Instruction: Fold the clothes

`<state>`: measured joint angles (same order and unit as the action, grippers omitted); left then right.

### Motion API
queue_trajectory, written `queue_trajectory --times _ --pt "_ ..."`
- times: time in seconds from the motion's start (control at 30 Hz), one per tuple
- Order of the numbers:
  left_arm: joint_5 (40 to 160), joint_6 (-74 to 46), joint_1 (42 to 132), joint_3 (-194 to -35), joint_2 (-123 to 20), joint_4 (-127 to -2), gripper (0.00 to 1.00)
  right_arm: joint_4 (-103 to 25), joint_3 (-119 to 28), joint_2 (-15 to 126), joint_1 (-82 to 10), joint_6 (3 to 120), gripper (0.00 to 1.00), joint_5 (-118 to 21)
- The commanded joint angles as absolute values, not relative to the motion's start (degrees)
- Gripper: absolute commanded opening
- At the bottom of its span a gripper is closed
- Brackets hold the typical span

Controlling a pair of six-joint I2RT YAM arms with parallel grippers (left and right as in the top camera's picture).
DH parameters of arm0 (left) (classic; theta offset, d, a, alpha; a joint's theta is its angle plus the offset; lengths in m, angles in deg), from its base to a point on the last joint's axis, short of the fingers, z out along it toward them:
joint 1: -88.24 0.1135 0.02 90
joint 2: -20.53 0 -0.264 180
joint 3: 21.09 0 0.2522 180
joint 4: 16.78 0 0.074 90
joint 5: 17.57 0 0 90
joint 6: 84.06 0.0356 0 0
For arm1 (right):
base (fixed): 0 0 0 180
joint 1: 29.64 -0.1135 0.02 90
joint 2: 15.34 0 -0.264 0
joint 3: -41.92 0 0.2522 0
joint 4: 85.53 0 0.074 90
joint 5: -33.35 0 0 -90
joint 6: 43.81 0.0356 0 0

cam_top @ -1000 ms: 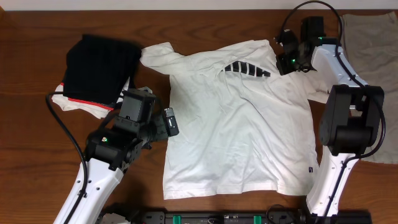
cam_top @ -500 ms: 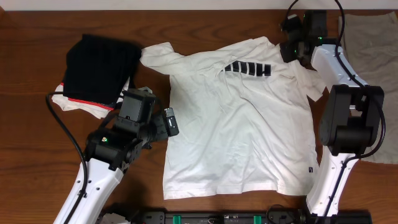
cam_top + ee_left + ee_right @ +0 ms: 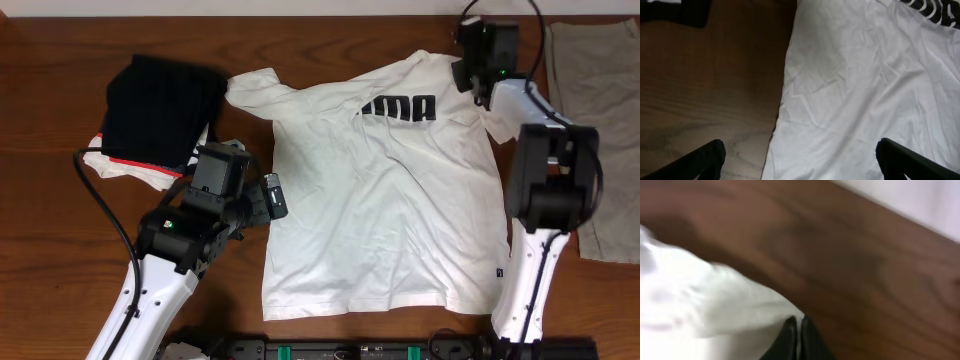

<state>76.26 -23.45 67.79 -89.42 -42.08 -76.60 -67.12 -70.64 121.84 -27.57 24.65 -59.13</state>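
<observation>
The right fingers (image 3: 790,336) are closed at the T-shirt's (image 3: 380,200) far sleeve edge; a pinch cannot be confirmed. The left fingers (image 3: 710,157) are held wide above its left seam. The T-shirt is spread flat on the desk (image 3: 60,230), collar far, hem near. Its outline is shown best overhead.

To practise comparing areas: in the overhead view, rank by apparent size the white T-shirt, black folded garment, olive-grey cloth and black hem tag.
1. white T-shirt
2. olive-grey cloth, though partly cut off by the frame edge
3. black folded garment
4. black hem tag
</observation>
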Motion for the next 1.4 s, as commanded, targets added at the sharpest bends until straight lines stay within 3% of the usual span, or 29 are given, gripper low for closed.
queue_trajectory --times 0.0,0.03,0.1,0.17,0.23,0.27,0.5,0.7,0.77,0.93,1.1,1.37 --pt "75.3 -23.5 68.0 -89.9 -42.1 -76.7 0.98 -70.5 -71.1 123.5 -26.0 26.2 0.11 -67.0" --pt "75.3 -23.5 68.0 -89.9 -42.1 -76.7 0.98 -71.7 -71.1 123.4 -25.9 27.2 0.19 -68.3" --pt "75.3 -23.5 68.0 -89.9 -42.1 -76.7 0.98 -73.2 -71.2 122.8 -25.8 28.4 0.50 -70.0" --pt "75.4 -23.5 68.0 -89.9 -42.1 -76.7 0.98 -72.9 -71.2 121.4 -25.8 28.4 0.57 -71.9" --pt "75.3 -23.5 68.0 -89.9 -42.1 -76.7 0.98 -70.4 -71.2 119.3 -25.8 29.6 0.72 -72.6" --pt "75.3 -23.5 68.0 -89.9 -42.1 -76.7 0.98 -68.6 -71.2 117.9 -25.8 30.6 0.75 -72.5" --pt "75.3 -23.5 68.0 -89.9 -42.1 -76.7 0.98 -46.0 -71.2 106.1 -25.8 32.5 0.69 -69.7" --pt "75.3 -23.5 68.0 -89.9 -42.1 -76.7 0.98 -27.1 -71.2 101.4 -25.0 32.5 0.34 -64.2" --pt "75.3 -23.5 68.0 -89.9 -42.1 -76.7 0.98 -23.3 -70.9 101.9 -24.5 32.5 0.31 -62.2" --pt "75.3 -23.5 68.0 -89.9 -42.1 -76.7 0.98 -22.7 -68.1 102.6 -24.1 32.4 0.33 -59.7" --pt "75.3 -23.5 68.0 -89.9 -42.1 -76.7 0.98 -24.6 -66.0 102.7 -24.1 30.4 0.48 -59.6" --pt "75.3 -23.5 68.0 -89.9 -42.1 -76.7 0.98 -29.3 -61.9 102.7 -24.0 28.8 0.44 -59.6"
